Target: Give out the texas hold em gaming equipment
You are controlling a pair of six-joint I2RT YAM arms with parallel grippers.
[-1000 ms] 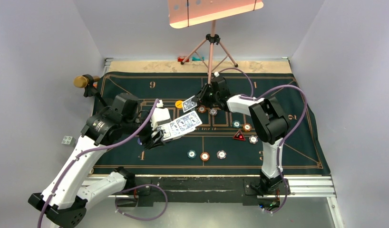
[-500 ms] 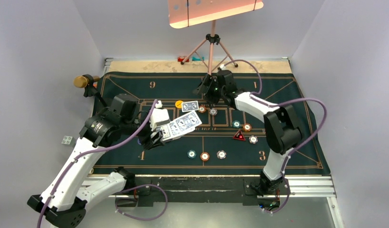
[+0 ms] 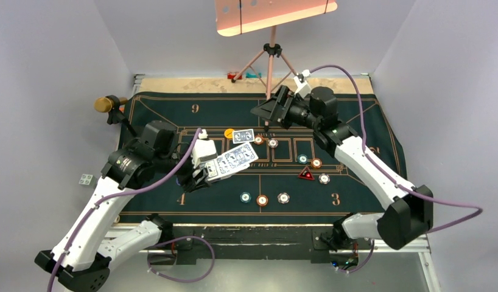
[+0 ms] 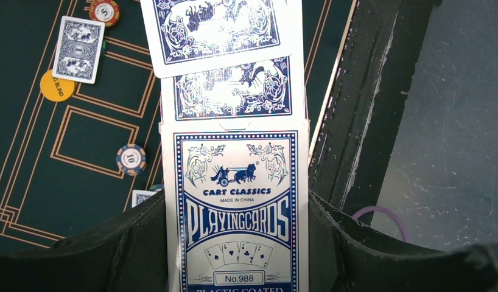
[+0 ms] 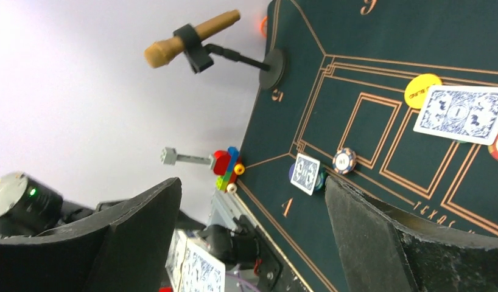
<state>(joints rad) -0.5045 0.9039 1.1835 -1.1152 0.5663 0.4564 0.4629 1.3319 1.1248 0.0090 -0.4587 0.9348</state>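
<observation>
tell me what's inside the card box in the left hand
Blue-backed playing cards poke out of the top of the card box; two backs show. The box hides any others inside.

Playing cards [image 4: 219, 24] show blue scrollwork bordered white; the mat [image 3: 222, 109] is gold-lined green.

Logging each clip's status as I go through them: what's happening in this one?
The left gripper is shut on a playing-card box, held over the felt mat with blue-backed cards sticking out of its open end. The right gripper is open and empty, raised over the mat's far side. One card lies face down beside a yellow disc, a second card lies elsewhere on the mat, and chips and a red triangular marker are spread across it.
</observation>
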